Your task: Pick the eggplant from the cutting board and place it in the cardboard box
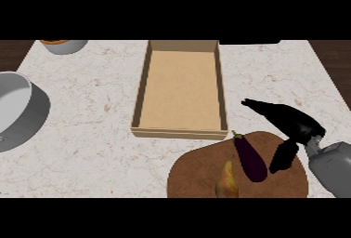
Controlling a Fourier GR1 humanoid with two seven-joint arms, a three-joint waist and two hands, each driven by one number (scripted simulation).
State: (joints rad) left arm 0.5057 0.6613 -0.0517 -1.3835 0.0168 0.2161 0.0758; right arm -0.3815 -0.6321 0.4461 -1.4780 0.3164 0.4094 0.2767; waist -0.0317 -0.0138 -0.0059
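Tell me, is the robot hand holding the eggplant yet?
No, nothing is held. The right robot hand is open beside the eggplant, which lies on the cutting board. The thumb reaches down near it without curling round it.

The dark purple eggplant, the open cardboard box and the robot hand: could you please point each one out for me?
Dark purple eggplant (250,160), head view, middle of its body.
Open cardboard box (179,132), head view, near wall.
Right robot hand (296,122), head view, back of the black palm.
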